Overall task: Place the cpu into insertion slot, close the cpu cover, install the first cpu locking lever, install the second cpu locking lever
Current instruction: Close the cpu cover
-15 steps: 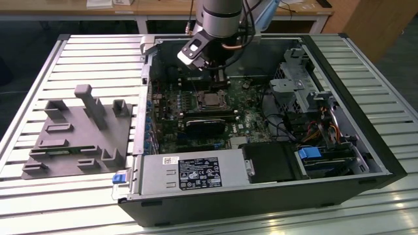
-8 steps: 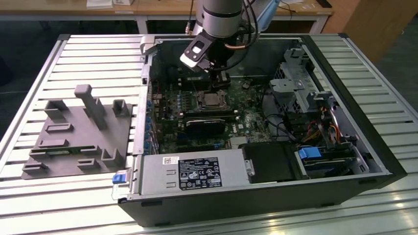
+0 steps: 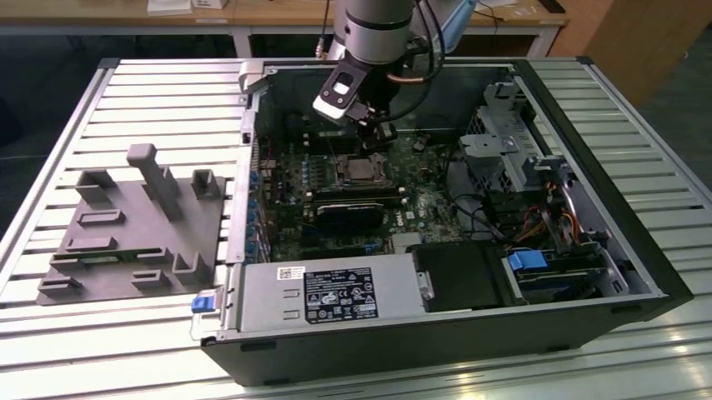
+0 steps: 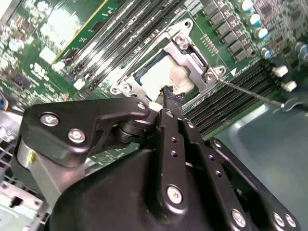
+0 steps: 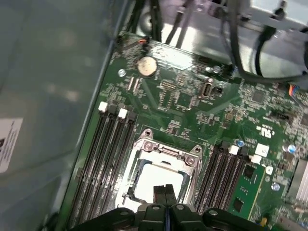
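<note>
The gripper (image 3: 378, 135) hung inside the open PC case (image 3: 623, 250) on the slatted desk (image 3: 145, 92), its 2 fingers (image 5: 160, 193) pressed together with nothing between them, tips just over 1 edge of the cpu (image 5: 159, 178). The cpu sat in the insertion slot (image 4: 120, 88) on the green board (image 5: 183, 96), with the cpu cover (image 5: 169, 153) lying flat around it. 1 thin lever (image 4: 250, 91) stuck out sideways across the memory slots (image 4: 231, 103).

A black metal gripper (image 4: 168, 94) hangs just over a small square silvery chip (image 4: 159, 74) seated inside a silvery metal frame plate (image 4: 185, 45) on a green circuit board (image 4: 29, 62), long black memory slots (image 4: 118, 36) on both sides.
</note>
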Motion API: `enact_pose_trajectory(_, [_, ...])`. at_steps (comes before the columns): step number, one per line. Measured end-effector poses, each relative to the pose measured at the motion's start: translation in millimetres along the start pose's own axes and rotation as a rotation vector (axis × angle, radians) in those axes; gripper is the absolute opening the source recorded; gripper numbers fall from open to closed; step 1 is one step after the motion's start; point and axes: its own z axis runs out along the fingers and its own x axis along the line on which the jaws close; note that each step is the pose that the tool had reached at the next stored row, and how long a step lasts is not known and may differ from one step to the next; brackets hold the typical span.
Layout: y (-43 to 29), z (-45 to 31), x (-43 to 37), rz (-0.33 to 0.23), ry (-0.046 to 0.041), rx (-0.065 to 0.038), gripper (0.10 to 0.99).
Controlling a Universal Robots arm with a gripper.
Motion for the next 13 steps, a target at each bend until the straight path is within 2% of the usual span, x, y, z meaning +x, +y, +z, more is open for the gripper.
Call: enact_pose_trajectory(13, [0.0, 0.5, 0.0, -0.236, 0.0013, 0.001, 0.102])
